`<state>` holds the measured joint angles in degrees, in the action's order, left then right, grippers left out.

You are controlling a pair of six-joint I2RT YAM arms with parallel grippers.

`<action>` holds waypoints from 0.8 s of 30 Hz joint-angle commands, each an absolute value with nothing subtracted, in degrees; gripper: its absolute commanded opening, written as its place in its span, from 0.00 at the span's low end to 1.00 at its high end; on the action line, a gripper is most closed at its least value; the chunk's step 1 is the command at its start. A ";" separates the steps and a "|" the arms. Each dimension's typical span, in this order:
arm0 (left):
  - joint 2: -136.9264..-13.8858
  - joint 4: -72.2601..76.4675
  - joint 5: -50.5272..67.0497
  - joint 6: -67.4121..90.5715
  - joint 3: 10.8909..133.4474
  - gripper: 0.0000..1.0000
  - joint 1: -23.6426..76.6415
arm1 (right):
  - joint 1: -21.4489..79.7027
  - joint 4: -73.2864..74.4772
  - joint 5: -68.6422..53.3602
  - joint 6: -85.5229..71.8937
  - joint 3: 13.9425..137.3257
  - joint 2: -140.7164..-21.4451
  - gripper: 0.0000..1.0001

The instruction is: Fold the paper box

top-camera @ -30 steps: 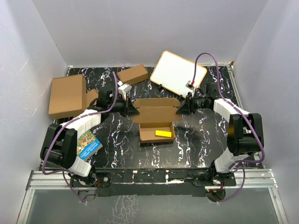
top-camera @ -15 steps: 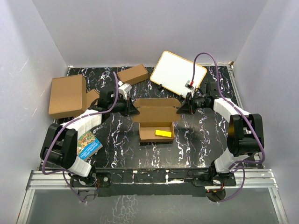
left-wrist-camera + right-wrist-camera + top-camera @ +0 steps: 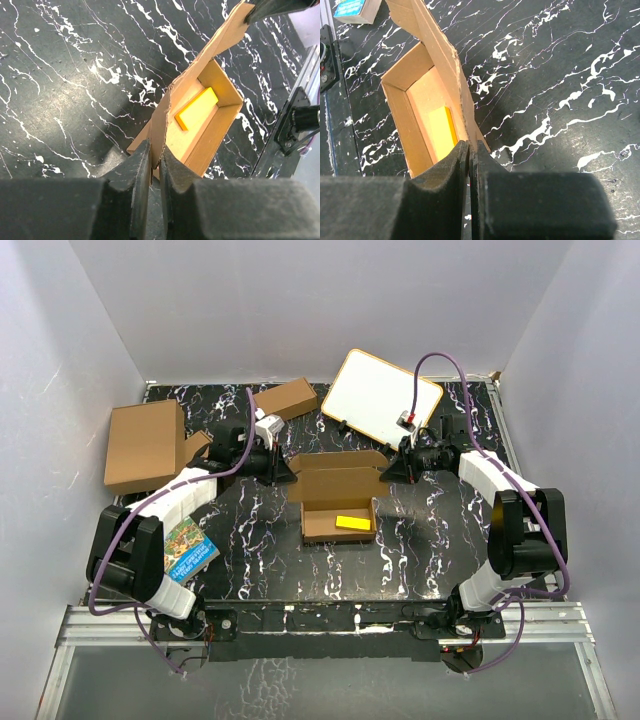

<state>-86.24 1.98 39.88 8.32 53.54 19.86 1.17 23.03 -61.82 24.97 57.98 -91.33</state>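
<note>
The paper box (image 3: 337, 505), plain brown cardboard, sits open at the table's middle with its lid raised toward the back. A yellow block (image 3: 351, 522) lies inside it. My left gripper (image 3: 286, 470) is shut on the lid's left corner; in the left wrist view the cardboard edge (image 3: 161, 125) is pinched between the fingers (image 3: 139, 172). My right gripper (image 3: 384, 470) is shut on the lid's right corner; in the right wrist view the lid (image 3: 437, 45) rises from the fingers (image 3: 451, 170), with the yellow block (image 3: 442, 131) beside it.
A bigger brown carton (image 3: 145, 446) stands at the left. A small closed brown box (image 3: 285, 398) lies behind the left arm. A white board with a wooden frame (image 3: 380, 397) lies at the back right. A colourful card pack (image 3: 189, 548) lies front left.
Both grippers have barely moved, and the lid stands about as upright as before. The box body has shifted a little.
</note>
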 commanded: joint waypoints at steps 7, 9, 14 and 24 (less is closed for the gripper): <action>-85.26 0.59 41.86 6.77 55.14 0.00 19.98 | 1.36 21.93 -63.09 25.98 60.38 -88.98 0.08; -85.06 0.93 41.50 7.14 55.05 0.00 19.95 | 1.33 21.81 -63.18 25.72 60.48 -88.95 0.08; -83.70 2.08 39.53 8.37 54.78 0.00 20.55 | 1.34 20.74 -62.84 24.37 60.14 -88.47 0.08; -81.29 5.74 28.86 11.36 52.93 0.00 25.00 | 1.65 13.17 -58.88 17.41 57.51 -86.47 0.08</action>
<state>-84.84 2.20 33.32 9.13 53.45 22.94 1.17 20.91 -59.61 21.63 57.89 -90.11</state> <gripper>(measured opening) 0.010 0.088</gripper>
